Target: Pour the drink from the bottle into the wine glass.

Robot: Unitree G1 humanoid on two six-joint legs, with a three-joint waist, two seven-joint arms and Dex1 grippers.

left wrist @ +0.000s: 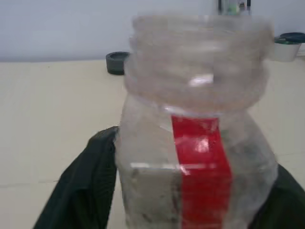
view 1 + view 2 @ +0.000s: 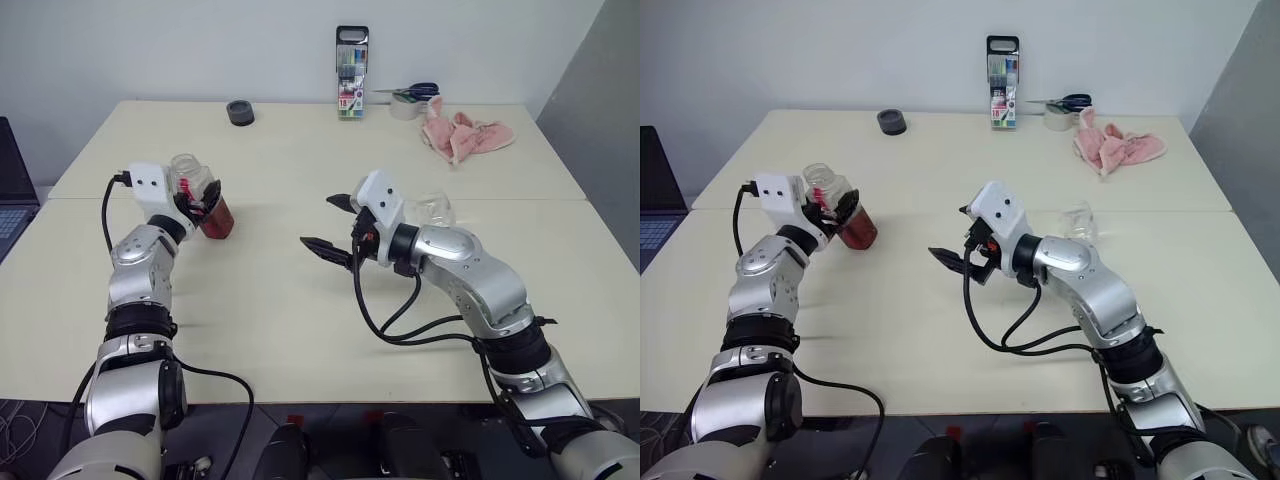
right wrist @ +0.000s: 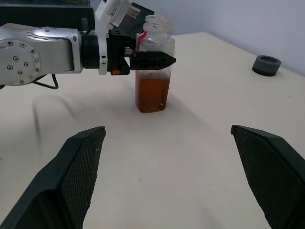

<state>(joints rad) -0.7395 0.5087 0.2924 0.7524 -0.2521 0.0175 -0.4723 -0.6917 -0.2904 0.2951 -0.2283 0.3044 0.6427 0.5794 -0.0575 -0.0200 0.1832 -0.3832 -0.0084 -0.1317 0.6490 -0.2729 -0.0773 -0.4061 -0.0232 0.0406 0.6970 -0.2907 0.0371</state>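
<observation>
Bottle: the bottle (image 3: 153,71) stood upright on the table (image 2: 300,300), on the robot's left side, its neck open with no cap on it; a red-and-white label strip ran down its side

Drink: the drink (image 3: 152,94), reddish-brown and translucent, filled the lower part of the bottle

Left gripper: the left gripper (image 3: 151,59) was level with the bottle's upper body, a black finger on either side of it; whether the fingers (image 1: 83,191) pressed the plastic or stood just clear could not be told

Right gripper: the right gripper (image 2: 330,225) hovered over the middle of the table, pointing toward the bottle and well apart from it; its two fingers (image 3: 78,167) were spread wide with nothing between them

Wine glass: the wine glass (image 2: 1077,220) stood on the table just behind the right forearm, partly hidden by it, well apart from the bottle

Far edge of table: a dark round cap-like object (image 2: 240,112) lay toward the left; a pack of markers (image 2: 351,73) stood upright in the middle; scissors (image 2: 412,92) rested on a roll of tape (image 2: 405,107), with a pink cloth (image 2: 460,135) just beside them

Left margin: a laptop (image 2: 12,195) showed at the edge of the head view
</observation>
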